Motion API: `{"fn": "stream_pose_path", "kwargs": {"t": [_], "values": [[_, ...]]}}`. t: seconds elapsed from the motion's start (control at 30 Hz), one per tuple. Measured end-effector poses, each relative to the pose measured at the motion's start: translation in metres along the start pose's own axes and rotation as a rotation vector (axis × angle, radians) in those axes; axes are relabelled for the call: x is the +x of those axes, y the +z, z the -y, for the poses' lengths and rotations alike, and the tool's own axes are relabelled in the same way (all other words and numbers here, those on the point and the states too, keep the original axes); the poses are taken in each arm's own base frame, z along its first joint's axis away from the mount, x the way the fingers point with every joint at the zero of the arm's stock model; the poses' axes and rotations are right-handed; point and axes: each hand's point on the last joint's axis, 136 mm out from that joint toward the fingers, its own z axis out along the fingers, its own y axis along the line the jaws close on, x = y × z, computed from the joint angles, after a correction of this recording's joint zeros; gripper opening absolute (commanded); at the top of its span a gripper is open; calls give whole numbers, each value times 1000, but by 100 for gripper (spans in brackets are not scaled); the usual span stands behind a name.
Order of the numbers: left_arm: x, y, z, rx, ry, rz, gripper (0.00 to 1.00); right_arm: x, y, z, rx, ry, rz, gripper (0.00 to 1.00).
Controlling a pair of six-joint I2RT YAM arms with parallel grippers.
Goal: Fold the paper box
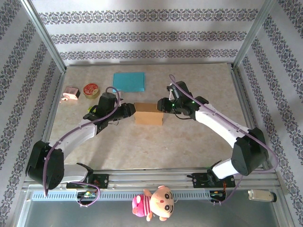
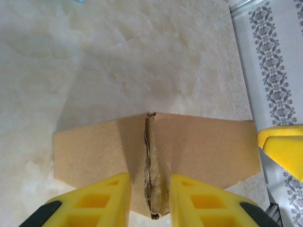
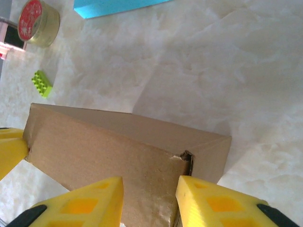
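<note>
The paper box [image 1: 149, 114] is a brown cardboard box held up over the middle of the table between both arms. My left gripper [image 1: 131, 111] is at its left end. In the left wrist view the left gripper [image 2: 150, 201] has its yellow fingers [image 2: 102, 201] closed in on a crumpled corner seam of the paper box [image 2: 203, 146], one finger on each side. My right gripper [image 1: 162, 106] is at the box's right end. In the right wrist view the right gripper [image 3: 149, 201] has its fingers [image 3: 208, 201] apart over a face of the paper box [image 3: 109, 151], the right finger beside a corner seam.
A blue sheet [image 1: 129, 81] lies behind the box. A round tin with a red lid [image 1: 91, 90] and a pink object [image 1: 71, 93] sit at the back left. A small green brick [image 3: 41, 84] lies near the tin. Patterned walls and metal rails enclose the table.
</note>
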Motion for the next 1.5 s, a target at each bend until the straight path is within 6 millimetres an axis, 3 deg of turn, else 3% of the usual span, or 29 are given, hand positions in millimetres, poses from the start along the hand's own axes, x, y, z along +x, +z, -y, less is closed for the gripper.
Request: {"fn": "stream_pose_path", "kwargs": {"t": [0.07, 0.13, 0.23, 0.27, 0.33, 0.4, 0.5, 0.67, 0.9, 1.0, 1.13, 1.23, 1.33, 1.5], "values": [[16, -12, 2, 1, 10, -19, 27, 14, -8, -6, 0, -29, -9, 39], [39, -31, 7, 5, 24, -41, 33, 43, -21, -10, 1, -70, -40, 41], [62, -59, 12, 17, 30, -43, 51, 90, -41, -1, 7, -91, -103, 44], [65, -66, 12, 20, 26, -34, 58, 98, -48, 5, 16, -80, -110, 49], [69, -76, 9, 16, 18, -13, 69, 106, -62, 19, 39, -47, -84, 73], [72, -76, 1, -10, 1, -11, 78, 106, -70, 29, 54, -11, -46, 84], [82, -61, -17, -78, -22, -64, 84, 107, -66, 42, 62, 61, -24, 84], [116, -24, -49, -192, -71, -241, 80, 131, -22, 55, 67, 196, -133, 73], [157, 15, -43, -151, -93, -407, 62, 169, 21, 32, 10, 220, -286, 64], [160, 24, -33, -129, -83, -423, 60, 175, 27, 30, 16, 216, -314, 59], [149, 40, -27, -141, -81, -413, 60, 156, 29, 47, 68, 274, -264, 52], [129, 71, -16, -148, -58, -387, 57, 128, 32, 72, 126, 326, -183, 50], [93, 117, -1, -152, -46, -327, 56, 83, 39, 102, 199, 349, -102, 50], [3, 205, 12, -176, 4, -152, 51, -15, 65, 150, 304, 322, 30, 50]]}}
